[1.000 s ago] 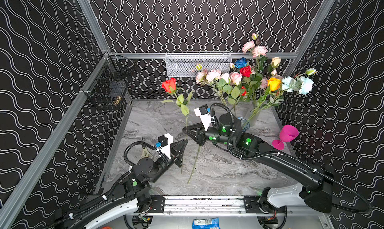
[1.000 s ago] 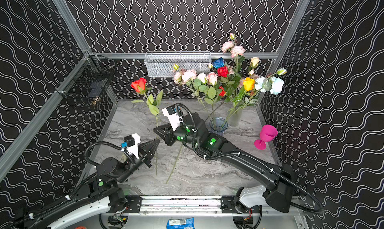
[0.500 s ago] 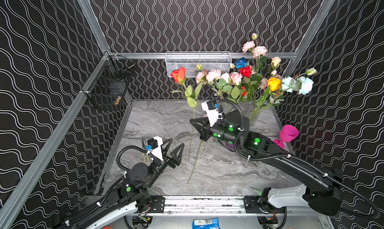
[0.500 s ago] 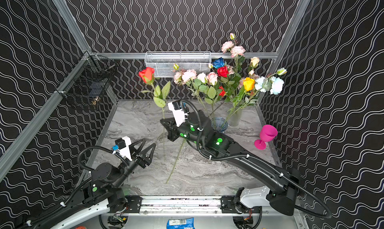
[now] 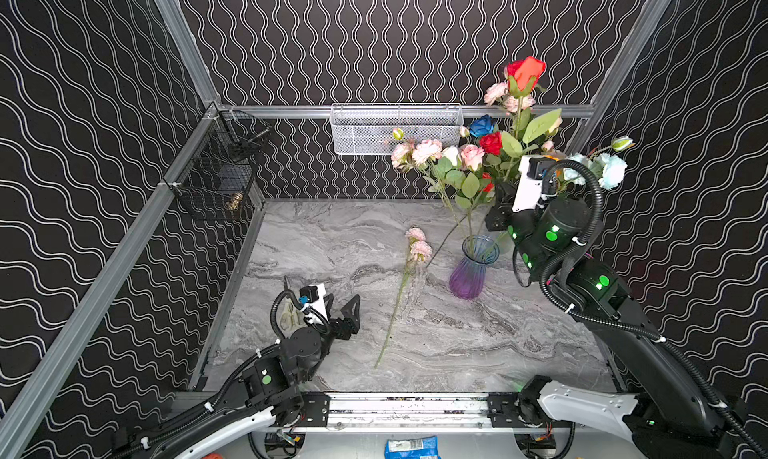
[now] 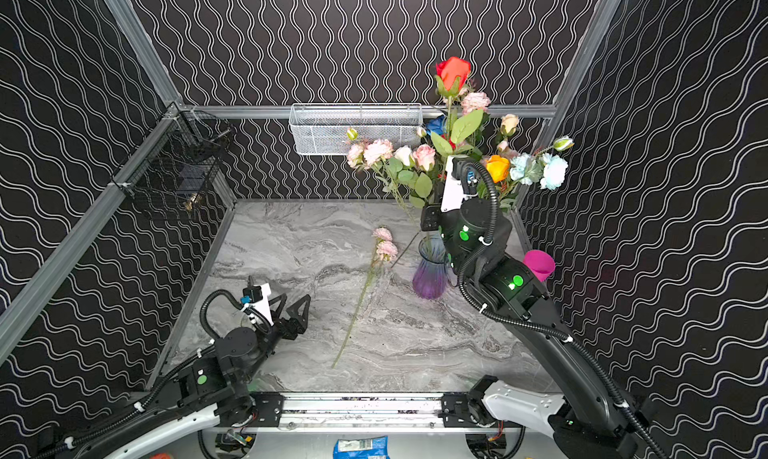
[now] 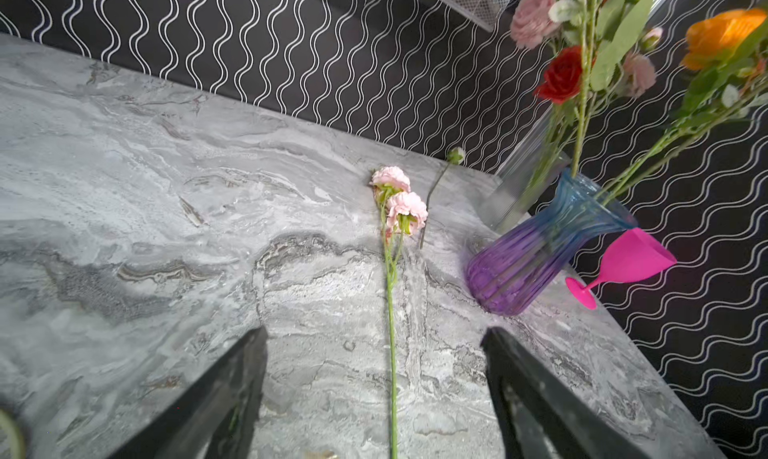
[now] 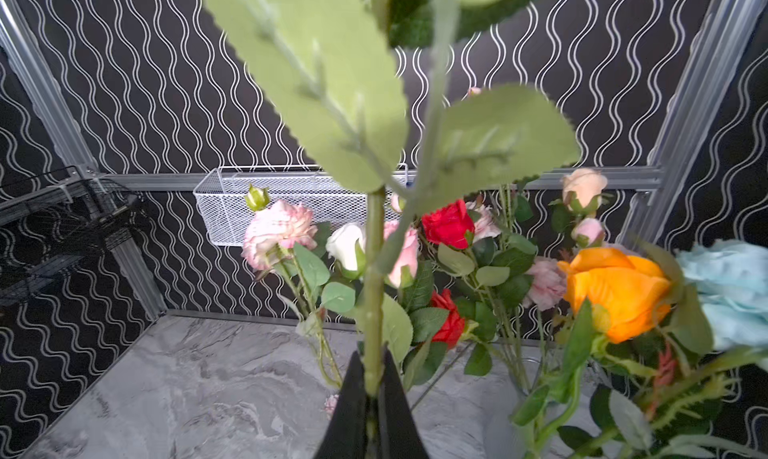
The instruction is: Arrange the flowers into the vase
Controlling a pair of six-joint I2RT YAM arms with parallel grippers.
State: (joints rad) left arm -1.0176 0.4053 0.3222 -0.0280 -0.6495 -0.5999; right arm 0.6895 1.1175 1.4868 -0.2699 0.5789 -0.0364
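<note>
Glossy ribbed glass vase (image 5: 469, 276), matt marbled table (image 5: 332, 245) (stone-look), metal mesh basket (image 5: 365, 132)

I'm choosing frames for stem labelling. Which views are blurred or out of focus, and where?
Right wrist view: the held stem and its leaves, in the right gripper, are close to the lens and soft; the blooms behind are sharper. Left wrist view: the fingers of the left gripper are soft; the pink spray is crisp. Both top views: sharp, evenly lit.
</note>
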